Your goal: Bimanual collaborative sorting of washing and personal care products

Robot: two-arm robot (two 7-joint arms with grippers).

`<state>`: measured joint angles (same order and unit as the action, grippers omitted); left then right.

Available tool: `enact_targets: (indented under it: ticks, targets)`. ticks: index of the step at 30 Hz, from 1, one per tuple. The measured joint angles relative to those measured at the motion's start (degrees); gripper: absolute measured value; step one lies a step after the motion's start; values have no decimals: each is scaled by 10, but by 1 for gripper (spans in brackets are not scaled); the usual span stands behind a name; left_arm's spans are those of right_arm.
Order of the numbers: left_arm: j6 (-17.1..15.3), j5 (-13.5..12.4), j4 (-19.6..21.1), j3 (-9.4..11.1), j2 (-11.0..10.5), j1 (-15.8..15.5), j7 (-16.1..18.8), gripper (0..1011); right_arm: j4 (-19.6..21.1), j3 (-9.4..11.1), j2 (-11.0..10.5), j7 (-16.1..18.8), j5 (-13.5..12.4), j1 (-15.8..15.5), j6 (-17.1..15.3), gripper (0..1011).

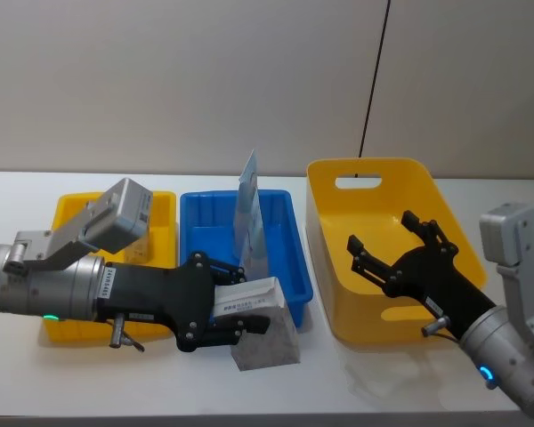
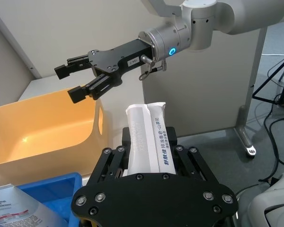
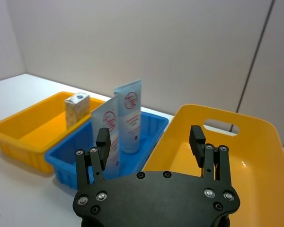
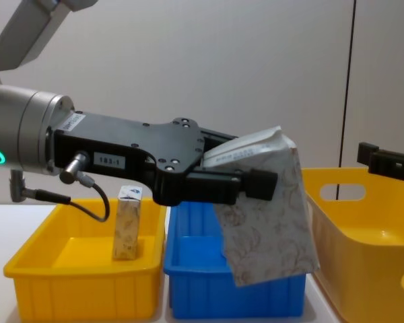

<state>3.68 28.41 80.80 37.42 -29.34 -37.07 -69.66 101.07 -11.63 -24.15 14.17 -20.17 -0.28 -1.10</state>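
My left gripper (image 1: 247,307) is shut on the white top of a beige patterned soft pack (image 1: 267,342), held in the air just in front of the blue bin (image 1: 289,267). The left wrist view shows that pack (image 2: 146,137) clamped between the black fingers. Two pale tubes (image 3: 128,113) stand upright in the blue bin. Another small beige pack (image 4: 126,225) stands in the shallow yellow bin (image 4: 81,272) on the left. My right gripper (image 1: 380,231) hovers open and empty over the large yellow bin (image 1: 338,294) on the right.
The three bins sit side by side across the white table (image 1: 383,378), close to a plain wall behind. A bare strip of table runs along the front, under both arms. The large yellow bin (image 3: 246,146) has tall walls and a handle slot.
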Motion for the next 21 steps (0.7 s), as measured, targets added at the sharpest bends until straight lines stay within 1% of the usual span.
enact_targets:
  ticks: [2, 5, 6, 7, 9, 12, 13, 15, 16, 19, 21]
  targets:
    - [0, 0, 0, 0, 0, 0, 0, 364, -1, 1, -7, 12, -4, 1, 1, 1002]
    - [0, 0, 0, 0, 0, 0, 0, 364, -2, 2, -20, 37, -14, 3, 4, 1002]
    - [0, 0, 0, 0, 0, 0, 0, 364, -2, 3, -27, 50, -19, 5, 6, 1002]
    - [0, 0, 0, 0, 0, 0, 0, 364, -2, 3, -27, 50, -19, 5, 6, 1002]
    - [0, 0, 0, 0, 0, 0, 0, 364, -3, 3, -41, 77, -29, 8, 9, 1002]
    - [0, 0, 0, 0, 0, 0, 0, 364, -5, 4, -51, 96, -36, 9, 12, 1002]
    - [0, 0, 0, 0, 0, 0, 0, 364, -5, 4, -59, 111, -41, 11, 14, 1002]
    - [0, 0, 0, 0, 0, 0, 0, 364, -6, 4, -65, 123, -46, 12, 15, 1001]
    - [0, 0, 0, 0, 0, 0, 0, 364, -7, 4, -74, 138, -51, 14, 17, 1002]
    - [0, 0, 0, 0, 0, 0, 0, 364, -7, 3, -84, 160, -59, 16, 20, 1002]
    - [0, 0, 0, 0, 0, 0, 0, 364, -8, 3, -96, 181, -66, 18, 22, 1002]
